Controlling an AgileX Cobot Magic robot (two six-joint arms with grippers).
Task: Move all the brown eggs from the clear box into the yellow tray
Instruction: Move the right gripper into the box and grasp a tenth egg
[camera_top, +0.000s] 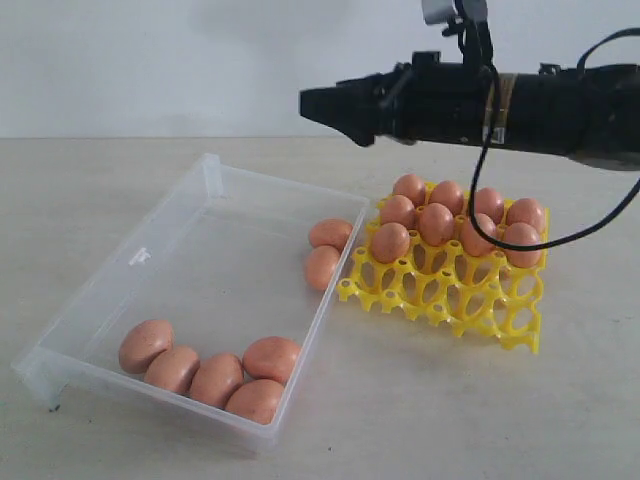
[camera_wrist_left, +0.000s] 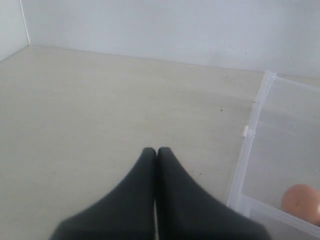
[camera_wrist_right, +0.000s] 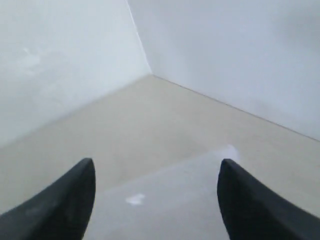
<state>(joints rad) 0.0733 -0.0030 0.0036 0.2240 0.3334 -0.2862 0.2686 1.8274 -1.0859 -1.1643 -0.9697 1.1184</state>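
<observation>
Nine brown eggs (camera_top: 435, 222) fill the yellow tray's (camera_top: 497, 312) far cups, so it is just past half done. Seven lie in the clear box (camera_top: 220, 270): five at its near corner, two by the tray-side wall. The right gripper (camera_top: 318, 104) hangs above, spread wide and empty. The left gripper (camera_wrist_left: 156, 151) is closed on nothing beside the box.

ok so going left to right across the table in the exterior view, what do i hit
clear box, left wall first → five brown eggs bunched at the box's near end → two brown eggs against its right wall → yellow tray holding nine brown eggs
</observation>
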